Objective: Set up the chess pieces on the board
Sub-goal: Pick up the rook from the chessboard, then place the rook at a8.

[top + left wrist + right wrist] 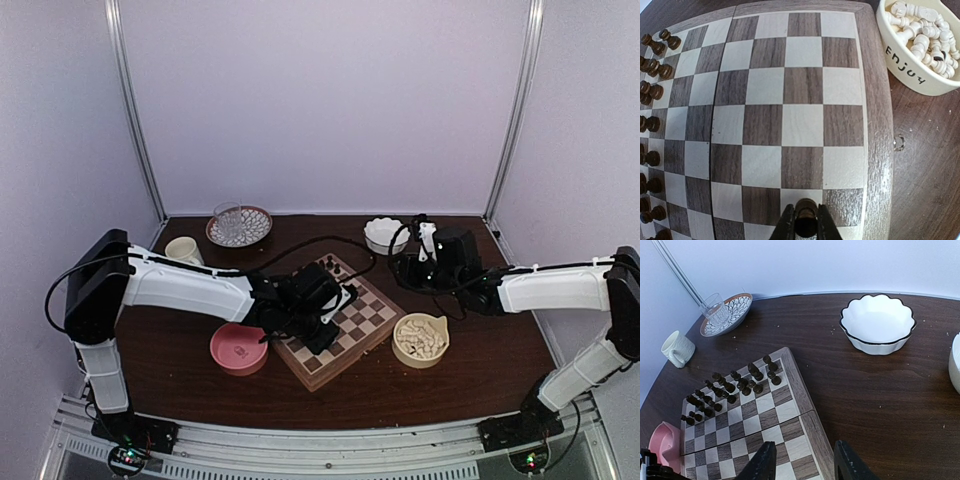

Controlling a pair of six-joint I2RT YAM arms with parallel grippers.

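The wooden chessboard [372, 320] lies at mid-table. Several dark brown pieces [328, 265] stand in two rows at its far end; they show along the left edge in the left wrist view [651, 90] and in the right wrist view [730, 389]. My left gripper [326, 330] hovers over the board [805, 95] and is shut on one dark brown piece [806, 218], held above a cream square near the board's edge. My right gripper [405, 266] is open and empty [805, 465] above the board's right border [810, 427]. Cream-white pieces [925, 30] fill a cream bowl.
The cream "Enjoy" bowl [420, 340] stands right of the board. A pink bowl [238, 348] stands left of it. A white scalloped bowl [877, 322], a patterned plate with a glass [725, 312] and a cream cup [677, 348] stand at the back.
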